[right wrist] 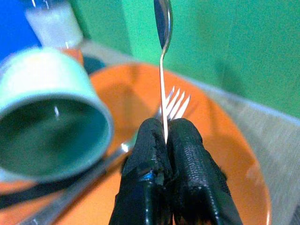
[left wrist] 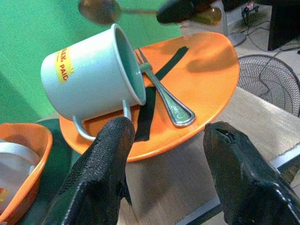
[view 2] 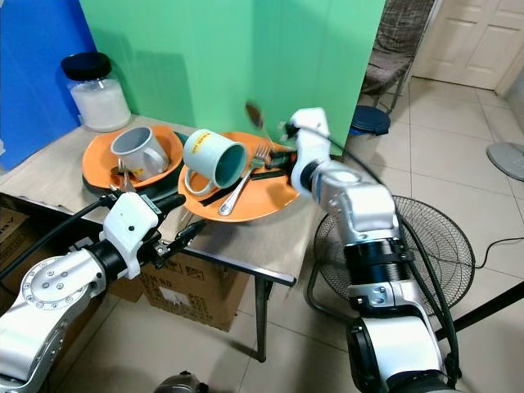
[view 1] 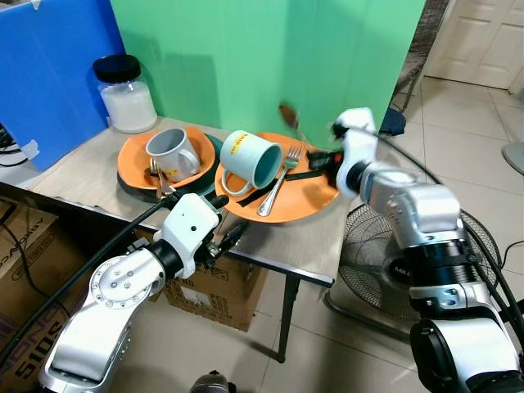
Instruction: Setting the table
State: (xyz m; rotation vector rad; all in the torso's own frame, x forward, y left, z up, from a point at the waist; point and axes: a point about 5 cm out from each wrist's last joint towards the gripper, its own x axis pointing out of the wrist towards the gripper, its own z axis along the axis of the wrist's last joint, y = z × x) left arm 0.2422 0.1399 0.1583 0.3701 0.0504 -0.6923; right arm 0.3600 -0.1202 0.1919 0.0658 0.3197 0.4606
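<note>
right claw (right wrist: pixel 165 136) pinching spoon (right wrist: pixel 163 28), above orange plate (right wrist: pixel 225 154)

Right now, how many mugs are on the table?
2: one mug upright on the left orange plate, one mug tipped on its side on the right orange plate.

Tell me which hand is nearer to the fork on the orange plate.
Right. The right hand, shut on a spoon, hovers just above the fork. The left hand sits open off the plate's near edge.
</note>
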